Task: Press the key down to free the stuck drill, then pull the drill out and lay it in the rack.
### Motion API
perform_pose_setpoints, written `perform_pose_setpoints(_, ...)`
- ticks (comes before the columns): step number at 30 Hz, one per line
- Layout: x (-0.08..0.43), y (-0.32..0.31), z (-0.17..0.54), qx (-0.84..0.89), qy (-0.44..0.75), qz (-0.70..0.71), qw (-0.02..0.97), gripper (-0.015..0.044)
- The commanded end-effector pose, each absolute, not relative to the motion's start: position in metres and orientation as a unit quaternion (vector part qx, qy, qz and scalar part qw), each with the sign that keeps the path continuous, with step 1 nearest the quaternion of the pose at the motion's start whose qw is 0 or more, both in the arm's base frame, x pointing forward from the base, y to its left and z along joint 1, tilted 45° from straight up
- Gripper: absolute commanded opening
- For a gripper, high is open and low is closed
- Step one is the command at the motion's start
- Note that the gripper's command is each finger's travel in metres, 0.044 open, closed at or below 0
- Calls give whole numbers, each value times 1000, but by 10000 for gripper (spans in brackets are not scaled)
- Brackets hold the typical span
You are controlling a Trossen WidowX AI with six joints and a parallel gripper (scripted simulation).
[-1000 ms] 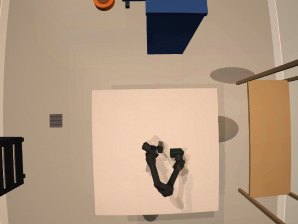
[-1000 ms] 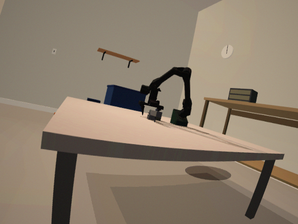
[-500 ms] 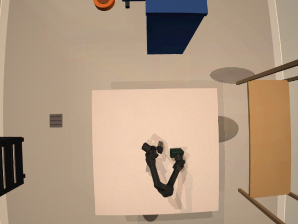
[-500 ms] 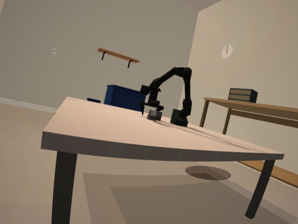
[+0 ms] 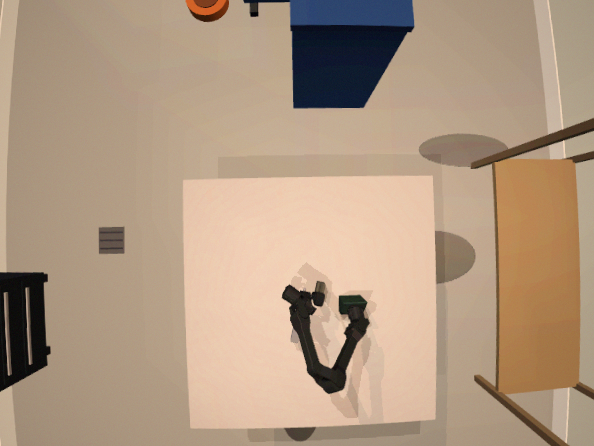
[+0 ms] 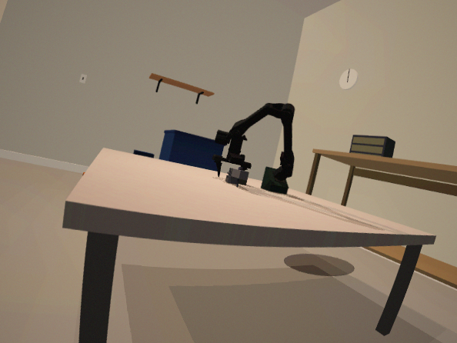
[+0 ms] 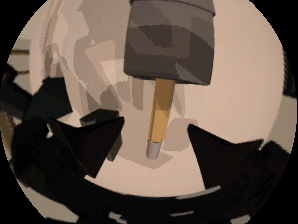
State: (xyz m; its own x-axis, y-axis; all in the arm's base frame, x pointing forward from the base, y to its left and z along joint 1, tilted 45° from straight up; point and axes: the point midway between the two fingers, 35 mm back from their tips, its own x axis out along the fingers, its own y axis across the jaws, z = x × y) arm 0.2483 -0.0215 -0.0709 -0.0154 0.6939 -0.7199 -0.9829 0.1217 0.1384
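A small grey block [image 7: 172,30] lies on the pale table, and a tan drill [image 7: 160,112] with a grey tip sticks out of it toward my wrist camera. My gripper [image 7: 156,123] is open and empty, low over the table, with one dark finger on each side of the drill's tip and touching nothing. From above, the block [image 5: 320,287] sits just beyond my gripper [image 5: 315,296]. The side view shows the gripper [image 6: 229,178] beside the block [image 6: 237,176]. I cannot make out a key on the block. A dark green block [image 5: 352,302] stands at the arm's foot.
A blue cabinet [image 5: 350,55] and an orange ring [image 5: 207,9] stand on the floor beyond the table. A wooden side table [image 5: 537,275] is to the right and a black slatted crate [image 5: 22,327] to the left.
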Motion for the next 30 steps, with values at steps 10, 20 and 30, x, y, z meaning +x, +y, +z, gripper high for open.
perform_pose_setpoints(10,248,-21,-71,-214,338,627,668,204)
perform_pose_setpoints(20,248,-21,-71,-214,338,627,668,0)
perform_pose_setpoints(30,247,-23,-69,-209,338,628,669,0)
